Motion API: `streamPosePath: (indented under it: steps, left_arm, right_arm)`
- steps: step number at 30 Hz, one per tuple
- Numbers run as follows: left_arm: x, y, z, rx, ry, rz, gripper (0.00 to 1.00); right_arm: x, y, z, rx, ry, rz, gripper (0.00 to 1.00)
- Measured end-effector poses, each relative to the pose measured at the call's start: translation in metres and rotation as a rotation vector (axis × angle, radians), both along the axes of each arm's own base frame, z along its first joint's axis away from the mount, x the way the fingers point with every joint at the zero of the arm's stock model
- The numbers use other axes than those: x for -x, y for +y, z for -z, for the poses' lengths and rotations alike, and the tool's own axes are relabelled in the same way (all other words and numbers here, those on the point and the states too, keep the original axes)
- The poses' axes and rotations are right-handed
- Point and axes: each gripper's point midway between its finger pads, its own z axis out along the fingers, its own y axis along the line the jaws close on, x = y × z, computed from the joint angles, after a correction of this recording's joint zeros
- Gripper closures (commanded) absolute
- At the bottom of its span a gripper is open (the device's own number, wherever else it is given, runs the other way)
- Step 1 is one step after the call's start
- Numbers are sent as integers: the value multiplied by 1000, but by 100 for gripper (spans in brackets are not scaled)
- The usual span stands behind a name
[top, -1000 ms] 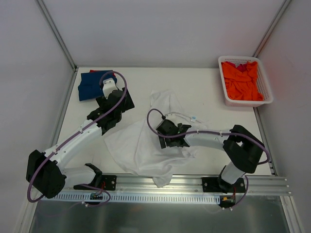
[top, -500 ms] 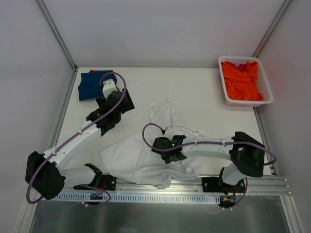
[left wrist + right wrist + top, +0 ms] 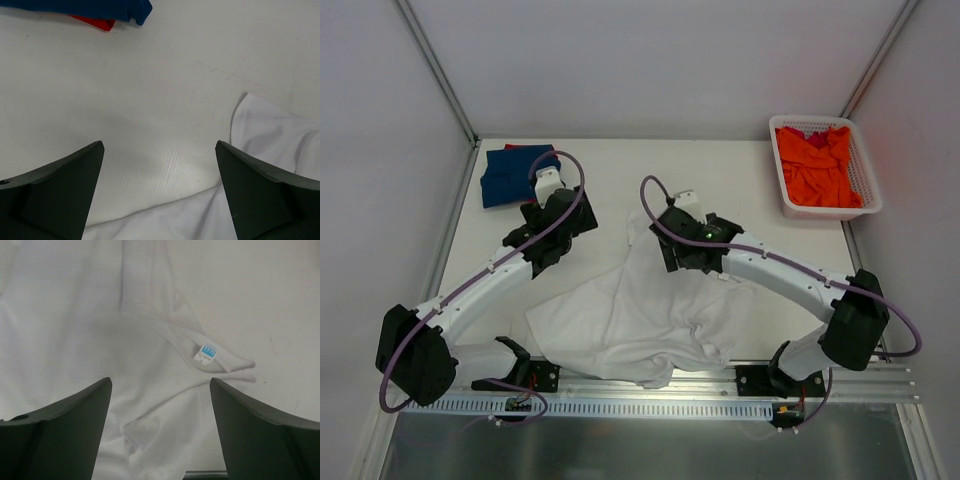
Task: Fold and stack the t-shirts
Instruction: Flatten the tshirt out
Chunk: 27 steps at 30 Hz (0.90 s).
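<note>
Now the crumpled white cloth t-shirt (image 3: 640,320) lies on the table (image 3: 740,180) right under the right fingers (image 3: 65,430); the left fingers (image 3: 55,190) hang beside its edge. Both are wide open, empty.

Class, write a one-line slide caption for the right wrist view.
Open right gripper above the rumpled white t-shirt, its blue neck label showing.
</note>
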Motion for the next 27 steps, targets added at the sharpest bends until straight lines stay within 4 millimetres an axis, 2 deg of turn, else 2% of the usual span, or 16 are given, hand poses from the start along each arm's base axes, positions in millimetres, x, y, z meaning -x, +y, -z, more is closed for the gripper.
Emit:
streamPosePath:
  steps: [7,11,17,21,27]
  left_arm:
    - [23,12,35,-17,114,-45,11]
    - [50,27,62,-11,204,-117,14]
    - [92,53,81,32,257,-245,15]
    - [117,71,92,40,305,-363,17]
    - [142,81,108,71,372,-474,20]
  right_arm:
    - [-53,-28,7,-1,43,48,16]
    - [-87,-37,15,-48,77,80,17]
    - [-133,-48,25,-130,102,119,17]
    - [-149,-43,31,-178,120,106,17]
    - [-158,-32,39,-237,144,72,17]
